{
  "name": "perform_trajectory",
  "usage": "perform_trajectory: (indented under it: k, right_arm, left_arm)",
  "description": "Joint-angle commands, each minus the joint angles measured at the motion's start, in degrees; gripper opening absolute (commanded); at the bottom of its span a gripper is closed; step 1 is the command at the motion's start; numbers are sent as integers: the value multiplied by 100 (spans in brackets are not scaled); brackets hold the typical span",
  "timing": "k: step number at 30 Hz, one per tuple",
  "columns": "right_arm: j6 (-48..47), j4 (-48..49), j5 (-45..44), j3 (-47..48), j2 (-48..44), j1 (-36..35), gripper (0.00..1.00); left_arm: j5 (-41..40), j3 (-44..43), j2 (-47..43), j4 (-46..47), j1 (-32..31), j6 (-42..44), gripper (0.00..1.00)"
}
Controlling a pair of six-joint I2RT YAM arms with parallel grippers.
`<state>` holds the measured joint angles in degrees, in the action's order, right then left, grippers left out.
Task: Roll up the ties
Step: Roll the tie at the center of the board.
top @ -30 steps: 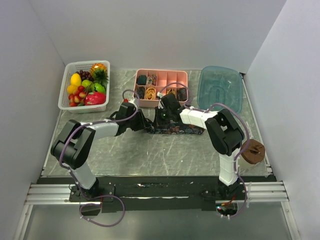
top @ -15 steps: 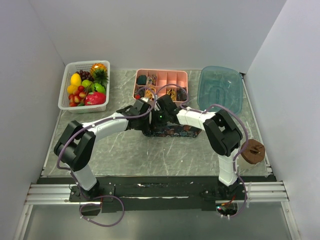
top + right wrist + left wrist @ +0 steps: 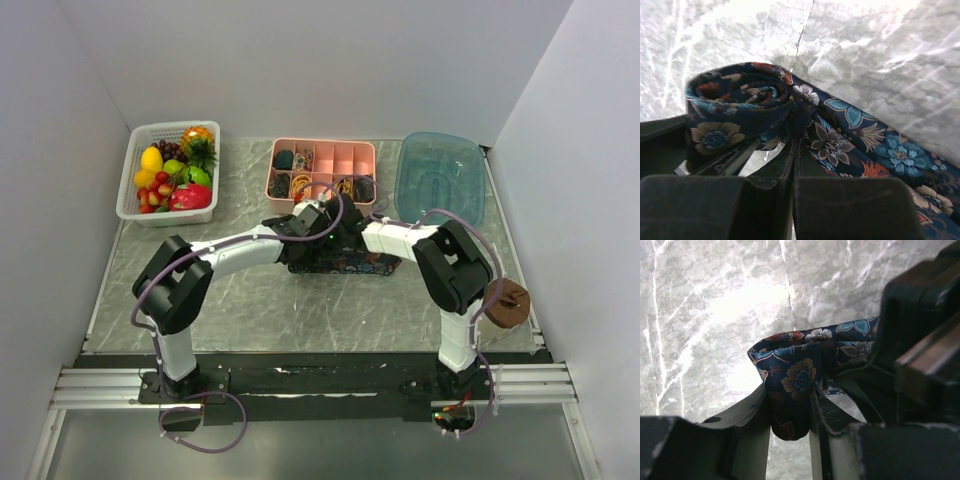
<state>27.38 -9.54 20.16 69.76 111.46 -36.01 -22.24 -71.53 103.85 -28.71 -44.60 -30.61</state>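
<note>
A dark navy tie (image 3: 352, 264) with blue, tan and red flowers lies across the middle of the table, its left end wound into a roll. Both grippers meet at that roll. In the left wrist view my left gripper (image 3: 790, 407) is shut on the rolled end of the tie (image 3: 799, 376), which bulges between its two fingers. In the right wrist view my right gripper (image 3: 796, 134) is shut, its tips pinching the tie (image 3: 737, 100) where the roll meets the flat strip running off to the right. From above, the left gripper (image 3: 316, 224) and right gripper (image 3: 339, 230) nearly touch.
Just behind the grippers stands a pink compartment tray (image 3: 322, 148) holding dark rolls and yellow-orange bands. A white basket (image 3: 131, 178) of fruit sits at the back left. A blue-green tub (image 3: 441, 205) is at the back right. A brown roll (image 3: 506, 303) lies by the right arm.
My left arm has swung right, its gripper turning at the rolled end beside the right gripper. The flat stretch of tie is shorter. The right gripper shifted slightly toward the front.
</note>
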Motion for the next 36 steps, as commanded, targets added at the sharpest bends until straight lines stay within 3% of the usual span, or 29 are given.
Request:
perform_trajectory:
  k: [1, 10, 14, 20, 29, 36]
  right_arm:
    - [101, 575, 215, -216, -748, 190, 0]
    - [312, 893, 480, -665, -1039, 410, 0]
    - [312, 884, 497, -788, -1021, 507, 0]
    - [339, 928, 532, -1025, -1100, 735, 0]
    - [470, 1209, 708, -1333, -1161, 982, 0]
    - [523, 1341, 840, -1465, -1258, 1122, 0]
  left_arm:
    - [-333, -291, 223, -196, -233, 73, 11]
    - [-720, -695, 609, -495, -497, 38, 16]
    - [-913, -845, 759, -609, -594, -6, 34]
    - [-1028, -995, 804, -645, -699, -76, 46]
    - [-940, -758, 373, -223, -752, -94, 55]
    - [-861, -433, -49, 234, -752, -191, 56]
